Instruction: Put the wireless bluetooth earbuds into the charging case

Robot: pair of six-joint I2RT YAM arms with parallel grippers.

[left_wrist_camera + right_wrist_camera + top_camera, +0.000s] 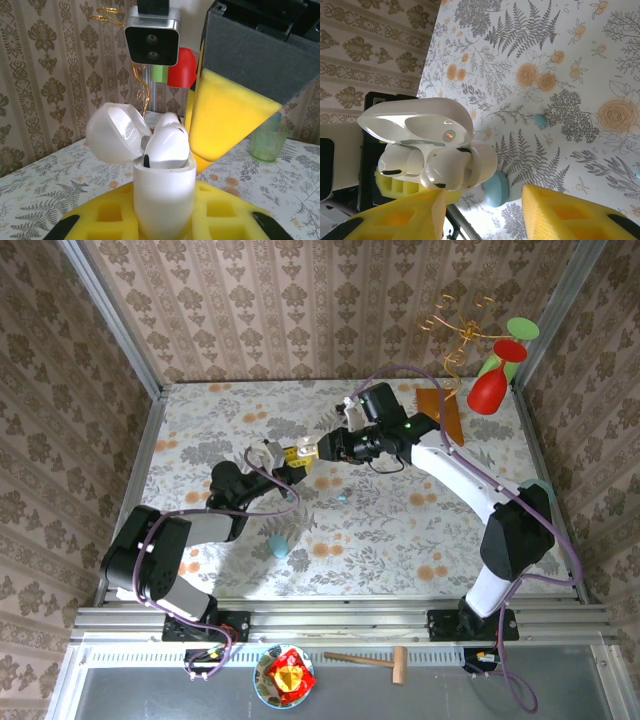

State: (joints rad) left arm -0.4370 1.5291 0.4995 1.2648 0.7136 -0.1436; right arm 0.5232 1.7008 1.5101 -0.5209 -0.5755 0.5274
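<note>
Crowded at mid-bench (380,530) by left gripper (272,458) and right gripper (485,200), nose to nose around the open white case (164,200). Passable along the near side, barring a pale blue case (278,546) and tiny blue earbud (343,497). Blocked at the far right corner by red and green vessels (488,390) and gold wire (455,330).

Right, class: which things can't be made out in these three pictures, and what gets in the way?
Lower parts of the earbuds: left wrist view, sunk inside the white charging case.
Same earbuds: top view, too small to count.
The light blue case: right wrist view, partly behind the white charging case.
The green cup: left wrist view, one side behind a yellow foam pad.
</note>
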